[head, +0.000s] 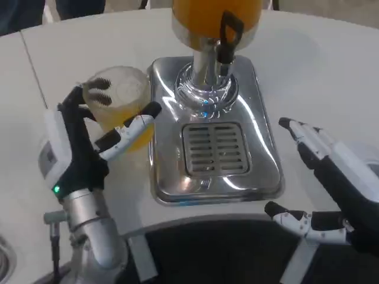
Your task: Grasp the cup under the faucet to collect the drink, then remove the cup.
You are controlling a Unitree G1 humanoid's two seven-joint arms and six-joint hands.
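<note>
One head view looks steeply down from above and behind the robot's forearms onto the white bench (320,65), facing forward and close in; the chrome dispenser base (213,139) sits centre, the bench's far edge crosses the top

I'm looking down on a white tabletop (320,65), curved at its near edge. A thin dark seam line (32,65) runs across its left part. Dark clothing of someone standing (53,10) shows beyond the far edge, top left.
</note>
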